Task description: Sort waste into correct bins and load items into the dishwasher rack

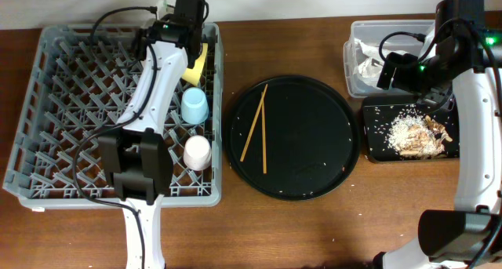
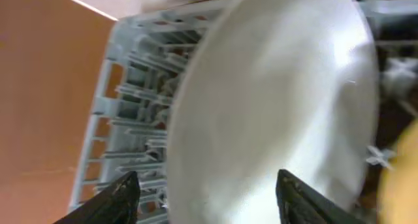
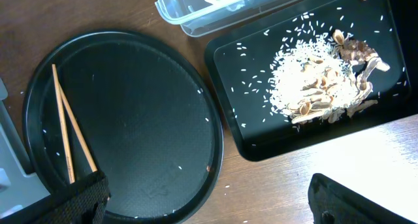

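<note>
The grey dishwasher rack (image 1: 47, 104) holds a light-blue cup (image 1: 194, 106), a pink-white cup (image 1: 198, 151) and a yellow sponge (image 1: 200, 61). My left gripper (image 1: 161, 35) is over the rack's back right part. In the left wrist view its fingers (image 2: 212, 201) are wide open around the edge of the pale grey plate (image 2: 281, 87), which stands tilted among the pegs (image 2: 137, 119). The chopsticks (image 1: 257, 128) lie on the round black tray (image 1: 329, 167). My right gripper (image 1: 390, 71) is open and empty (image 3: 209, 201). The white napkin (image 1: 369, 61) lies in the clear tub (image 1: 351, 45).
The black rectangular tray (image 1: 372, 147) holds rice and tan scraps (image 1: 416, 134), also seen in the right wrist view (image 3: 313, 87). A few rice grains lie on the wood near it. The gold-brown wrapper is not made out.
</note>
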Motion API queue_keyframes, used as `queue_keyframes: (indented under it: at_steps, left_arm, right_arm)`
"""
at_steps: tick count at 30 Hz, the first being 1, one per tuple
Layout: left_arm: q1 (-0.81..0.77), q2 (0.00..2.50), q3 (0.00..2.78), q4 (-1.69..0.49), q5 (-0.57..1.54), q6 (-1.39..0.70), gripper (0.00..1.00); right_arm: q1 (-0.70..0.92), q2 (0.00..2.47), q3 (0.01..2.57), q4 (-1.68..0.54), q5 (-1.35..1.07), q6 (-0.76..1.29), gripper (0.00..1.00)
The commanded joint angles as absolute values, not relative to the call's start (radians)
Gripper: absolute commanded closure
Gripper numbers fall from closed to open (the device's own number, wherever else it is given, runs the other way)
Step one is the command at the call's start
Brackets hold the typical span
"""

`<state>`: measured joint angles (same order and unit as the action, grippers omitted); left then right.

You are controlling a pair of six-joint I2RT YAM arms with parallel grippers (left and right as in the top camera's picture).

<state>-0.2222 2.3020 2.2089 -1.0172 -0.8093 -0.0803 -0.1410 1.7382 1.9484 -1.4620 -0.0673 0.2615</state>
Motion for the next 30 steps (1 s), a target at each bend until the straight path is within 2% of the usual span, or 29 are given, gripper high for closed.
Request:
queue_keyframes:
  at_steps: [1, 3, 5, 7, 11, 13, 15, 21, 23, 25, 28, 29, 30]
  left_arm:
    - [-0.222, 2.177, 2.293, -1.052, -0.521, -0.028, 0.32]
    - [-0.241, 2.094, 2.306, -1.119, -0.221, -0.006, 0.32]
    - [-0.332, 2.077, 2.302, -1.246, 0.018, 0.02, 0.32]
    - [-0.403, 2.092, 2.272, -1.287, 0.053, 0.008, 0.43]
    - [-0.516, 2.244, 2.167, -1.242, 0.057, -0.079, 0.45]
    - [-0.517, 2.331, 2.153, -1.227, 0.057, -0.078, 0.46]
    - [-0.517, 2.408, 2.153, -1.213, 0.057, -0.067, 0.5]
    - [-0.514, 2.508, 2.147, -1.171, 0.03, 0.017, 0.52]
    - [-0.513, 2.513, 2.147, -1.168, 0.03, 0.017, 0.61]
    - [-0.513, 2.514, 2.147, -1.155, 0.031, 0.016, 0.77]
    - [-0.513, 2.514, 2.147, -1.183, 0.057, 0.016, 0.92]
    - [-0.513, 2.514, 2.148, -1.207, 0.057, 0.016, 1.0]
    - [-0.511, 2.511, 2.163, -1.238, 0.057, 0.016, 1.0]
  right_arm:
    - [-0.145, 1.74, 1.954, -1.462, -0.047, 0.263, 0.01]
    - [-0.145, 1.741, 1.954, -1.462, -0.047, 0.263, 0.02]
    - [-0.145, 1.74, 1.954, -1.462, -0.047, 0.262, 0.02]
    - [-0.145, 1.74, 1.954, -1.462, -0.047, 0.263, 0.02]
    - [-0.145, 1.74, 1.954, -1.462, -0.047, 0.263, 0.01]
    - [-0.145, 1.741, 1.954, -1.462, -0.047, 0.263, 0.02]
    - [-0.145, 1.74, 1.954, -1.462, -0.047, 0.263, 0.02]
    - [-0.145, 1.741, 1.954, -1.462, -0.047, 0.263, 0.02]
    - [-0.145, 1.74, 1.954, -1.462, -0.047, 0.263, 0.02]
    - [-0.145, 1.74, 1.954, -1.462, -0.047, 0.263, 0.02]
    - [-0.145, 1.74, 1.954, -1.462, -0.047, 0.263, 0.02]
    - [-0.145, 1.74, 1.954, -1.462, -0.047, 0.263, 0.02]
    - [-0.145, 1.741, 1.954, -1.462, -0.048, 0.263, 0.01]
